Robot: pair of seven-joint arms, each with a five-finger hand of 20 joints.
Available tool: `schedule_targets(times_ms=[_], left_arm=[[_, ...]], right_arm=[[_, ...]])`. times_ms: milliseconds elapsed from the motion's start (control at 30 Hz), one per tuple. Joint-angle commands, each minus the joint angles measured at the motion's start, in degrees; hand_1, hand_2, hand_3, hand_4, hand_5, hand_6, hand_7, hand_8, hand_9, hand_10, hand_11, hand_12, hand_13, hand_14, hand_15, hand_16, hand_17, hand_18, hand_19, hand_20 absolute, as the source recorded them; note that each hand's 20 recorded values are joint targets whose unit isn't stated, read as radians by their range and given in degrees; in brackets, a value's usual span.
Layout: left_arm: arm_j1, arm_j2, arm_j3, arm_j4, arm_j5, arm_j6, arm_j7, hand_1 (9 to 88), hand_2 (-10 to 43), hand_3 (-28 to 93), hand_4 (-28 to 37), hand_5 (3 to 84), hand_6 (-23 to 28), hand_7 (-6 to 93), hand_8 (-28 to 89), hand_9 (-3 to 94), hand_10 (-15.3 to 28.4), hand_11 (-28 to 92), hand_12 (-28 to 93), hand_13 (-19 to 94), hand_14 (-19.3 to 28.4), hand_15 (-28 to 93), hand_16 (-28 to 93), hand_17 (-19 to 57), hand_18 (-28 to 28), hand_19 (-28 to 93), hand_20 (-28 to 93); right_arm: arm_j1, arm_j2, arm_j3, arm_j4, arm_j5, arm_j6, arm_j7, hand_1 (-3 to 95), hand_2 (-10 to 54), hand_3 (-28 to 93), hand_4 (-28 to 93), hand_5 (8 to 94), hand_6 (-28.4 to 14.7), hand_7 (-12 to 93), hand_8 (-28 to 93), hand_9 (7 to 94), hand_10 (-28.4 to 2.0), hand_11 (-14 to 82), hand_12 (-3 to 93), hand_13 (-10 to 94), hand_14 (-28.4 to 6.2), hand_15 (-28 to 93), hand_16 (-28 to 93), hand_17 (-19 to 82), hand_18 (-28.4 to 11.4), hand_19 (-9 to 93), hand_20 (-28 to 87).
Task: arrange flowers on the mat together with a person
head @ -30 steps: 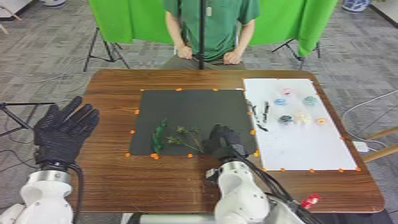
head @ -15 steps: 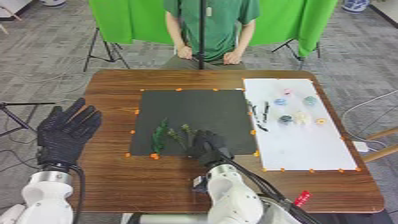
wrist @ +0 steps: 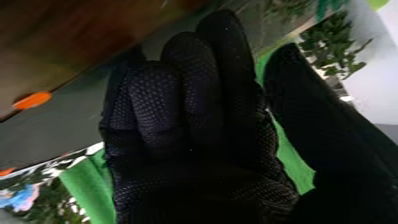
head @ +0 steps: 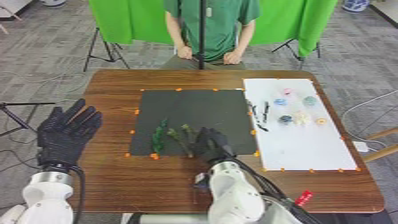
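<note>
Left of the black mat (head: 197, 108), the robot's left hand (head: 65, 135) is held open; over it, the right hand (head: 210, 143) is loosely opened. Alongside, a dark green sprig (head: 159, 137) and paler sprigs (head: 187, 129) are laid near-to-far, tips pointed away.

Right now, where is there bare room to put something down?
The far half of the dark mat is bare, beyond the green stems; so is the white sheet's near part, this side of the flowers. It's crowded at the mat's near edge, where stems lie beside the robot's right hand.
</note>
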Motion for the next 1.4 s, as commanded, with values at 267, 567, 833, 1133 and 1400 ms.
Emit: schedule_targets(times_ms=[267,567,833,1133,1400], left_arm=[[2.34,-1.02,-2.02,-0.29,-0.79,-0.33,1.33,24.7,15.8,75,-28.3,50.9,8.4,15.5,-9,48.4,16.5,23,13,35,17.9,44,-5,-5.4,16.9,40,18],[3.99,-1.07,-4.03,-0.9,-1.46,-0.06,2.61,24.7,15.8,75,-28.3,50.7,8.7,15.4,-9,48.0,16.5,24,13,34,17.8,43,-6,-5.0,16.6,40,18],[4.42,-1.54,-4.99,-1.21,-2.4,0.29,3.83,24.3,15.7,75,-28.3,50.5,9.0,14.9,-9,47.7,16.7,24,13,35,17.6,43,-6,-4.9,16.5,40,18],[5.99,-2.43,-6.32,-1.8,-3.79,0.21,4.77,23.7,15.1,75,-28.3,51.2,9.3,13.4,-9,48.8,16.9,23,12,37,16.8,39,-7,-4.2,16.0,39,17],[6.47,-2.65,-6.68,-2.03,-3.73,0.9,4.99,23.5,15.1,75,-28.3,51.6,9.7,11.7,-9,49.2,16.9,21,11,36,15.7,33,-8,-3.3,15.0,38,15]], right_arm=[[-0.19,13.93,14.45,-5.73,8.41,18.32,2.12,26.0,10.6,73,-16,72.4,-6.1,24,-10,68.3,-21.1,36.1,29.2,49,-22.7,69,29,21,-27.9,81,8],[-12.95,22.63,35.28,-5.42,51.89,30.66,-34.85,22.0,11.5,76,-19,63.4,-6.3,25,-12,59.4,-21.1,23.0,22.4,42,-19.3,55,18,15,-22.2,70,6],[-26.78,18.34,57.57,-5.69,86.03,10.01,-48.27,18.7,12.5,77,-21,51.8,-5.5,20,-11,48.0,-19.0,12.1,18.2,31,-17.8,30,16,8,-18.8,50,9],[-30.86,16.02,63.19,-2.7,89.06,-0.74,-52.73,17.6,12.2,76,-20,44.9,-4.5,14,-9,42.3,-17.2,6.2,18.0,29,-16.4,17,20,7,-17.9,41,9],[-32.21,14.78,66.41,-2.17,87.06,-8.19,-55.22,16.5,10.8,75,-20,42.1,-3.5,11,-8,39.3,-14.9,4.0,17.7,29,-14.2,7,24,8,-16.7,34,11]])
